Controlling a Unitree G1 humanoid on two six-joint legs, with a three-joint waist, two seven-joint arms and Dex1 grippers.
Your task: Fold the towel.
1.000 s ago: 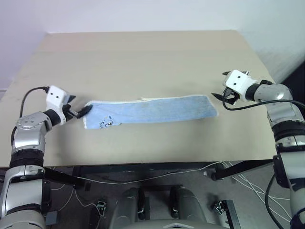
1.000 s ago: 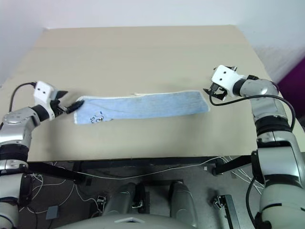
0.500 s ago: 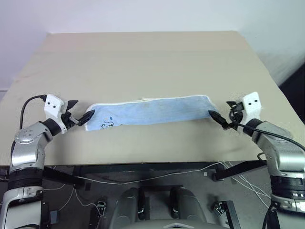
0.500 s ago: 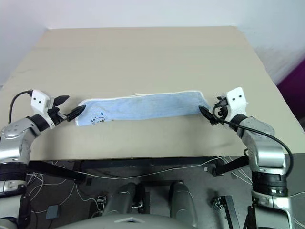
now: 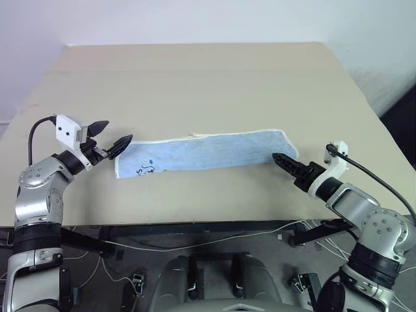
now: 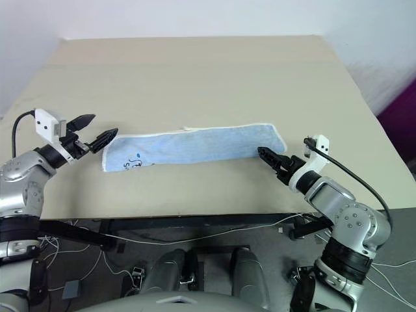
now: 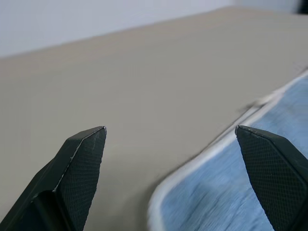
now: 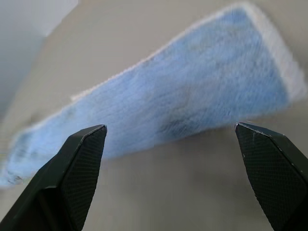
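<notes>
The towel [image 5: 208, 151] is a long light blue strip with white edging, lying flat across the middle of the tan table [image 5: 195, 78]. A small dark printed mark [image 5: 146, 168] sits near its left end. My left gripper [image 5: 120, 130] hovers open just off that left end, pointing along the strip with nothing between its fingers. In the left wrist view the towel's edge [image 7: 226, 192] lies under the open fingers [image 7: 84, 159]. My right gripper [image 5: 276, 157] is open and low by the towel's right end, pointing at it from the near side. The right wrist view shows the towel [image 8: 192, 96] ahead of the spread fingers [image 8: 269, 163].
The table's front edge [image 5: 195, 214] runs close below the towel. Cables [image 5: 195, 244] and a dark frame lie on the floor under it. A pale wall [image 5: 195, 19] stands behind the table's far edge.
My right arm has come down and back from beside the towel's right end and rolled over, so its fingers now point at that end. My left gripper has lifted slightly off the left end.
</notes>
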